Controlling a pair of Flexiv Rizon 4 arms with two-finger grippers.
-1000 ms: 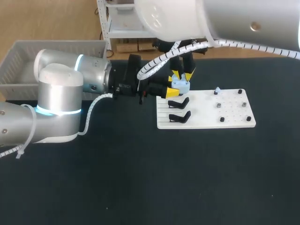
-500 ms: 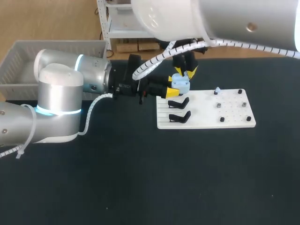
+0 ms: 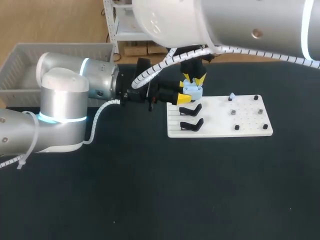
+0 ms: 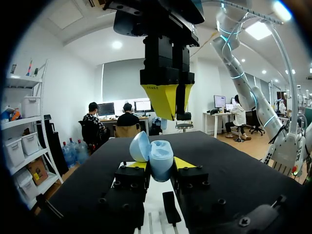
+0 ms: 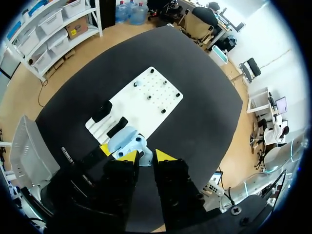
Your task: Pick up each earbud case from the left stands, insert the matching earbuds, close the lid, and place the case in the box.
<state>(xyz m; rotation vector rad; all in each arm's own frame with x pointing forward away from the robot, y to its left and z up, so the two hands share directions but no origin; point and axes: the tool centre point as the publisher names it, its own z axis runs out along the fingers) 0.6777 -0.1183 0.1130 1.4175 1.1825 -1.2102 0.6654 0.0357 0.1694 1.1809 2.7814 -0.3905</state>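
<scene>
While the left gripper (image 4: 160,165) clamps the open earbud case (image 4: 157,155), the right gripper (image 5: 145,157) hangs right above it. Can't tell that one's grip, honestly.

Right gripper (image 3: 193,78) above the open earbud case (image 3: 193,90), which sits in the left gripper (image 4: 160,165). Over the last second the right gripper stayed about where it was over the case. It still stands close above the case's open cup. The broad upper link of the right arm (image 3: 240,25) has slid steadily across toward the left arm's side. The spiral cable (image 3: 145,73) hanging from it has swung the same way and now drapes nearer the left arm's wrist.
</scene>
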